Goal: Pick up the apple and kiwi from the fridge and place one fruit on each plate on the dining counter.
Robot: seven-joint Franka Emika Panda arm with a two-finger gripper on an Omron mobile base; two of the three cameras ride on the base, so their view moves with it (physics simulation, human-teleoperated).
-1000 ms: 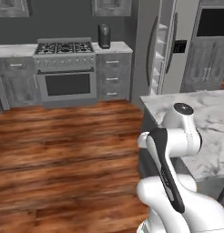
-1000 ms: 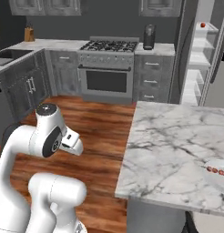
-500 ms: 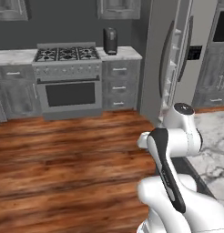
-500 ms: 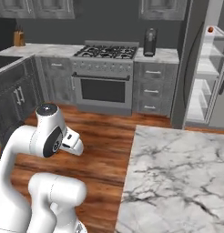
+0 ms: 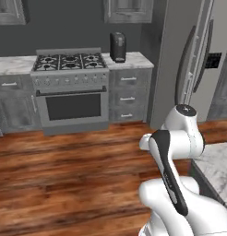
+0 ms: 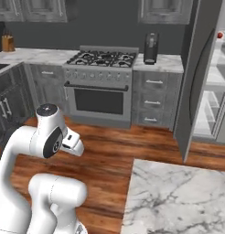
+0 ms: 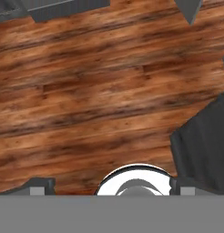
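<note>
A red apple (image 6: 219, 35) sits on an upper clear shelf (image 6: 220, 45) inside the open fridge (image 6: 210, 77).

A home kitchen: a gas range (image 5: 70, 87) with an oven sits between grey drawer cabinets (image 5: 128, 97) under marble worktops, a tall grey fridge (image 5: 194, 60) stands open beside them, and a marble island surface (image 6: 178, 196) rises from the wood-plank floor (image 5: 64, 170).
</note>
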